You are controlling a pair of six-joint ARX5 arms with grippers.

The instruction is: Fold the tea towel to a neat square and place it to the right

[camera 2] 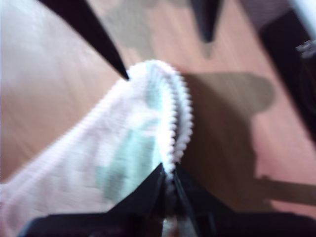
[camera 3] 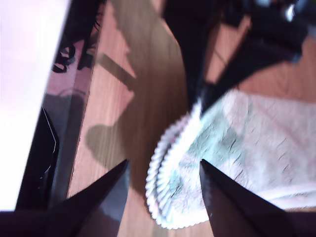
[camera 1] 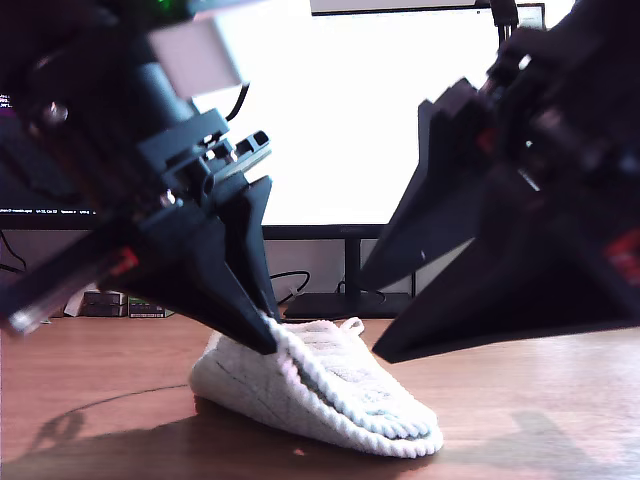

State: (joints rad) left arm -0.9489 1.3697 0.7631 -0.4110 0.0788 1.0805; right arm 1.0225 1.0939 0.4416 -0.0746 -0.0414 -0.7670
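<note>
The tea towel (camera 1: 330, 400) is an off-white fluffy cloth with a thick ribbed hem, lying bunched on the wooden table (camera 1: 540, 420). My first gripper (camera 1: 270, 338) comes in from the exterior view's left and is shut on the towel's raised hem, lifting that edge. The first wrist view shows its gripper (camera 2: 169, 170) pinching the hem of the towel (camera 2: 123, 148). My second gripper (camera 1: 371, 318) hangs open just off the towel, toward the exterior view's right. In the second wrist view this gripper (camera 3: 164, 165) has its jaws apart, with the towel (camera 3: 247, 143) beyond its tips.
A bright monitor (camera 1: 340, 110) on a dark stand (camera 1: 350, 300) fills the back of the table, with cables beside it. Small boxes (camera 1: 110, 302) sit at the back on the exterior view's left. Bare wood shows in front of the towel and to the exterior view's right.
</note>
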